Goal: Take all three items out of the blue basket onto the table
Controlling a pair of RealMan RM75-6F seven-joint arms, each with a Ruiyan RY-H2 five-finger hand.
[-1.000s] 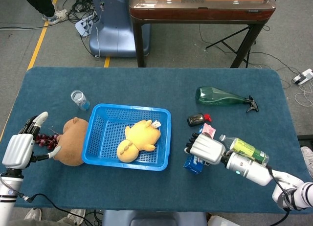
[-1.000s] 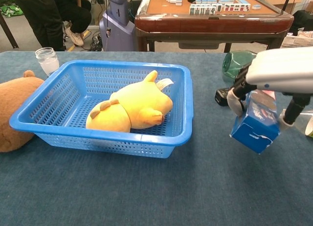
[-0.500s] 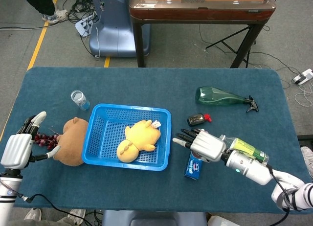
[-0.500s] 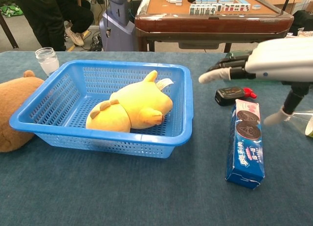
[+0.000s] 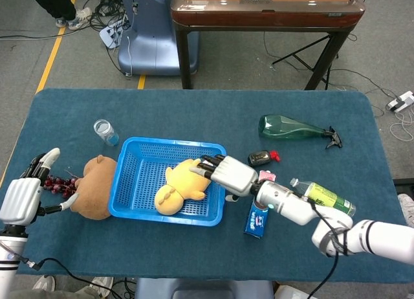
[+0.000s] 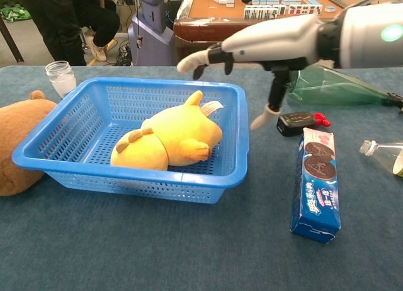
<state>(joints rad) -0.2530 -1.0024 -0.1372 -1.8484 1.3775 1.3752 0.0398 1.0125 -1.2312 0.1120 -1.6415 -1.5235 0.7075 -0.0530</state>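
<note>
A yellow plush toy lies in the blue basket. My right hand is open, fingers spread, hovering above the basket's right rim with its fingertips over the plush. A blue cookie box lies flat on the table right of the basket. A brown plush bear lies left of the basket. My left hand hovers open at the table's left edge, next to the bear and dark red grapes.
A small glass jar stands behind the basket's left corner. A green glass bottle, a small black bottle with a red cap and a plastic bottle lie on the right side. A brown table stands beyond.
My right hand let go of the cookie box, which now lies flat on the table, then opened and swung left over the basket. The left hand stayed put.
</note>
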